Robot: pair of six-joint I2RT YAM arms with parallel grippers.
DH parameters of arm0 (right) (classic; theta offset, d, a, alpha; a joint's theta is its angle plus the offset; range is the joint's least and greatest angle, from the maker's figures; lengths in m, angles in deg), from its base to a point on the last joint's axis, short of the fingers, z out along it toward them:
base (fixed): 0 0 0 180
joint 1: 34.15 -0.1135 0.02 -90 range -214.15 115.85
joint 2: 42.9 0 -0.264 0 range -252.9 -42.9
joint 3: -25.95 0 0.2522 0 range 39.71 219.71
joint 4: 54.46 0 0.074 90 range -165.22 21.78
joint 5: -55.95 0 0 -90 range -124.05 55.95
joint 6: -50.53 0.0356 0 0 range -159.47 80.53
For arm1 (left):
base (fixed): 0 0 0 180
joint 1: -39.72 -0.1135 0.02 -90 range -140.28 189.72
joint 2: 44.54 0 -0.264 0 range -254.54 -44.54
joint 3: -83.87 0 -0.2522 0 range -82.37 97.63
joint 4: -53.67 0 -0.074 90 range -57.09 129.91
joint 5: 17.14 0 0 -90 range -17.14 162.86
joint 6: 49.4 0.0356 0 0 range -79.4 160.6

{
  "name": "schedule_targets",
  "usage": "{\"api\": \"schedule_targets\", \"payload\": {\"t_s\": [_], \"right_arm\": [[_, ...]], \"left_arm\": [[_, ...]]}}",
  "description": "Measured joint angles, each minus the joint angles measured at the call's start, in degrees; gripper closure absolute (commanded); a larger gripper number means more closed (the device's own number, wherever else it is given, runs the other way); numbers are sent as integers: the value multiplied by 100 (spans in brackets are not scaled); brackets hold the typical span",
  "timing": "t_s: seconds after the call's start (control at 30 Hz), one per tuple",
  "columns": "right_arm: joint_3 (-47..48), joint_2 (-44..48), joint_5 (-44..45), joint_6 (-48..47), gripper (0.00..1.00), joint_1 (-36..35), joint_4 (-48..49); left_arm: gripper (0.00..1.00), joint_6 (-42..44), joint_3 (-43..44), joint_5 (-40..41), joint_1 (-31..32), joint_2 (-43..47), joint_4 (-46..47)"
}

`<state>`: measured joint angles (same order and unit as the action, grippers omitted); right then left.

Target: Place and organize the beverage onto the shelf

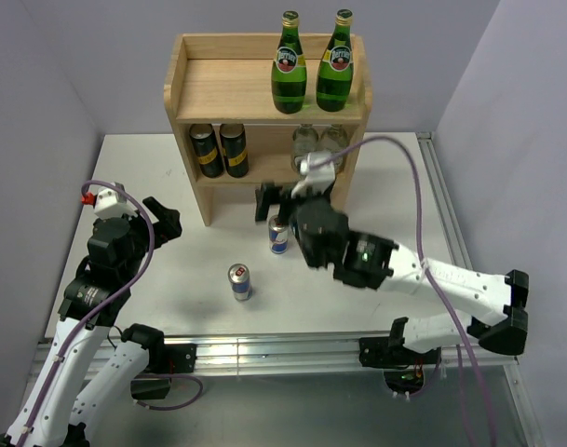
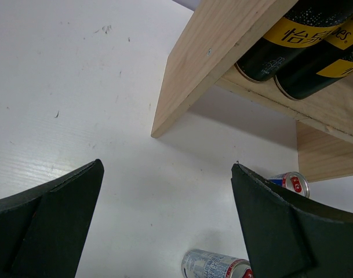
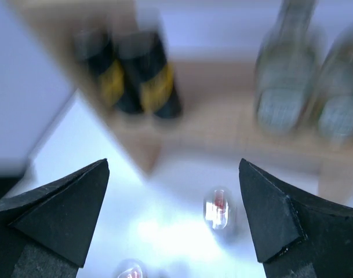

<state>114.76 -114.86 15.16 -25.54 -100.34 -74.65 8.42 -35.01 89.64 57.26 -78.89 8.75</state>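
**Left pincer (image 1: 164,222) and right pincer (image 1: 285,200) both apart, two cans off the shelf (image 1: 229,88)**

At the left side, the left pincer hangs over the white table (image 1: 143,168). Its fingers (image 2: 48,214) are spread wide and nothing is between them. Its wrist view shows bare table, the near left foot of the shelf and four cans.

The shelf stands at the far middle of the table. In the left half of its lower tier, two black-and-gold cans (image 1: 207,149) stand upright side by side.

In front of the shelf, one blue-and-silver can (image 1: 239,281) stands upright on the table, well apart from the shelf. The second blue-and-silver can (image 1: 278,235) stands nearer to the shelf, below the right pincer.

The right pincer is high above the table in front of the lower tier. Its fingers (image 3: 60,208) are wide apart and it holds nothing. Its wrist view is blurred, but the second can shows on the table between the fingers and touches neither of them.

On the right half of the top tier, two green bottles (image 1: 289,63) stand upright next to each other. Under them, in the right half of the lower tier, stand two clear bottles (image 1: 306,144).
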Motion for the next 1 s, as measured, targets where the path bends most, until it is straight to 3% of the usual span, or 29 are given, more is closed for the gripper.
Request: {"api": "schedule_targets", "payload": {"t_s": [0.17,0.27,0.43,0.63,1.0], "right_arm": [[-2337,555,-442,1062,0,-393,240],[-3034,293,-656,1451,0,-367,269],[-3082,-330,-942,1766,0,-186,638],[-3034,-1115,-1198,1954,0,256,1167],[-2865,-2186,-1305,1978,4,820,1864]], "left_arm": [[1,2,0,-15,0,-7,2],[1,13,0,-146,0,-39,7],[1,94,0,-855,85,-4,-11],[1,-79,-4,-1436,802,221,-295],[1,-815,-109,-743,1921,37,-485]]}}
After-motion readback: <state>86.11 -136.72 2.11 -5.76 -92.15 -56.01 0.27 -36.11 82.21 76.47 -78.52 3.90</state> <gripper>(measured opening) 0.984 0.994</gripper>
